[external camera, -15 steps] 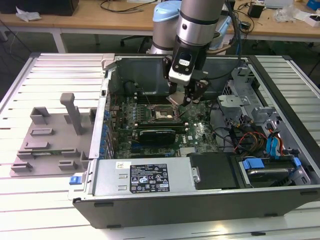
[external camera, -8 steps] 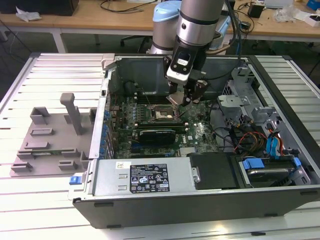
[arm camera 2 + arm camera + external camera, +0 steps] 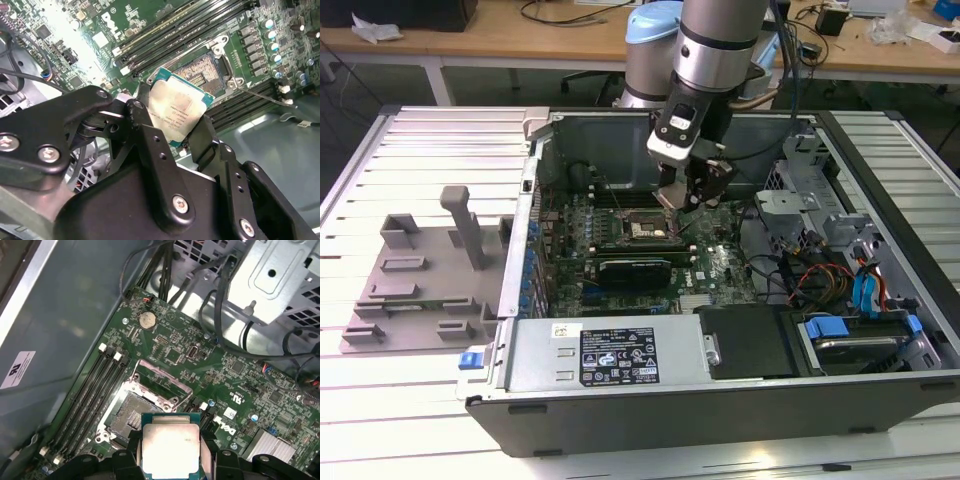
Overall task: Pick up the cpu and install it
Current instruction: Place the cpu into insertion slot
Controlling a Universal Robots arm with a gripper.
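The cpu [image 3: 179, 111] [image 3: 170, 447] is a small square chip with a pale silver top and green edge, held between my black fingers [image 3: 145, 135] in both wrist views. My gripper [image 3: 692, 196] is shut on it and hangs inside the open computer case [image 3: 620, 350], just above the green motherboard. The open socket [image 3: 132, 417] [image 3: 205, 70] with its metal frame lies close under and beside the chip. In the exterior view the socket [image 3: 642, 228] sits just off the gripper toward the exterior view's left.
Memory slots [image 3: 87, 395] run beside the socket. Loose black cables [image 3: 220, 315] and a metal drive cage [image 3: 820, 200] stand on the exterior view's right. A grey fixture tray [image 3: 420, 280] with upright posts lies outside the case on the exterior view's left.
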